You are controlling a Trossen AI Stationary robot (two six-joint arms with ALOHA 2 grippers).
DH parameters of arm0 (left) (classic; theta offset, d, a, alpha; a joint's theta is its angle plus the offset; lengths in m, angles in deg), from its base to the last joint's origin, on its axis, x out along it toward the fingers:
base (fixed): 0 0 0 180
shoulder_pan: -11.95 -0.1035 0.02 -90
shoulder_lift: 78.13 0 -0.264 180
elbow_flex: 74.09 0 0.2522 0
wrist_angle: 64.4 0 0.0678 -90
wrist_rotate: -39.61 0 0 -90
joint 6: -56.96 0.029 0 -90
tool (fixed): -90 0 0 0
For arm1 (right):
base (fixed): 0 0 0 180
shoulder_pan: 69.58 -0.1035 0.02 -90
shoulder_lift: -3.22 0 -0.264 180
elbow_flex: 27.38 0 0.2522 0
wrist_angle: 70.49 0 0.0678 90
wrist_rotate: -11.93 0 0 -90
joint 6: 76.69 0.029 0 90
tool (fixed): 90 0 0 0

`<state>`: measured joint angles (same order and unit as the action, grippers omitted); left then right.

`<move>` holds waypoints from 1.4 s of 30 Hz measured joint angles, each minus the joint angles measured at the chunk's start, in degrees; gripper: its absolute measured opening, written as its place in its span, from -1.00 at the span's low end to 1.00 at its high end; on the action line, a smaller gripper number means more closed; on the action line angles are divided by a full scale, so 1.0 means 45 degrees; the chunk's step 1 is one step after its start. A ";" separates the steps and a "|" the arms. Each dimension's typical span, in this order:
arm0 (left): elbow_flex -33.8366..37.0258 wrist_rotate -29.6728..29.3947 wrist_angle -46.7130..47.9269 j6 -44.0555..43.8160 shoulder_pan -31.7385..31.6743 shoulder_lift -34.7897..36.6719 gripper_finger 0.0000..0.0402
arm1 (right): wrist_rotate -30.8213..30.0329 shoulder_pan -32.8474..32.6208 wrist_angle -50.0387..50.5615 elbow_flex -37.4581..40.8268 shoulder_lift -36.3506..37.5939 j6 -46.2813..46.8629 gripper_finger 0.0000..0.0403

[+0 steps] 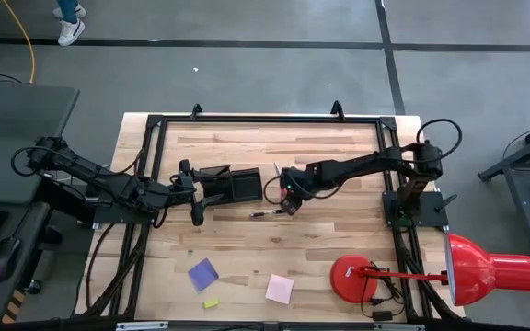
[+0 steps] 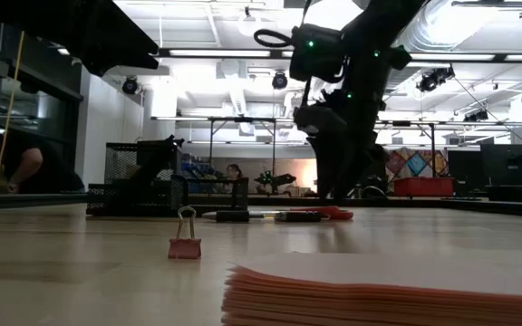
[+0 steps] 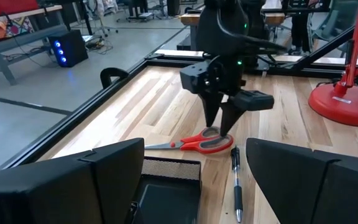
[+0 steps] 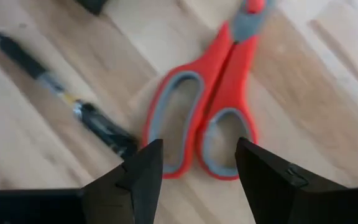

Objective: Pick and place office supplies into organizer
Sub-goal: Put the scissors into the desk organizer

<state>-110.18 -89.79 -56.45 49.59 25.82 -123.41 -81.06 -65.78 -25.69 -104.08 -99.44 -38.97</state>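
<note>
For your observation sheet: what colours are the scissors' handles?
Red, with grey lining inside the finger loops of the scissors; the right wrist view shows it best.

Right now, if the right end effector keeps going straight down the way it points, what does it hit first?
Most likely the red-handled scissors: the right end effector hangs open just above their handle loops, fingers either side. A pen lies beside them, off that line.

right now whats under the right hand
The red-handled scissors lie flat on the table, handle loops beneath the open right hand. A black pen lies beside them. The scissor blades extend out of the right wrist view.
</note>
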 joint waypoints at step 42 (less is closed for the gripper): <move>0.0000 -0.0015 -0.0024 0.0000 0.0005 -0.0005 0.35 | -0.1339 -0.0539 -0.0315 -0.0029 -0.1061 -0.0982 -0.89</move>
<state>-110.18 -89.85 -56.56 49.59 25.84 -123.43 -87.09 -68.20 -27.11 -104.21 -104.22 -43.40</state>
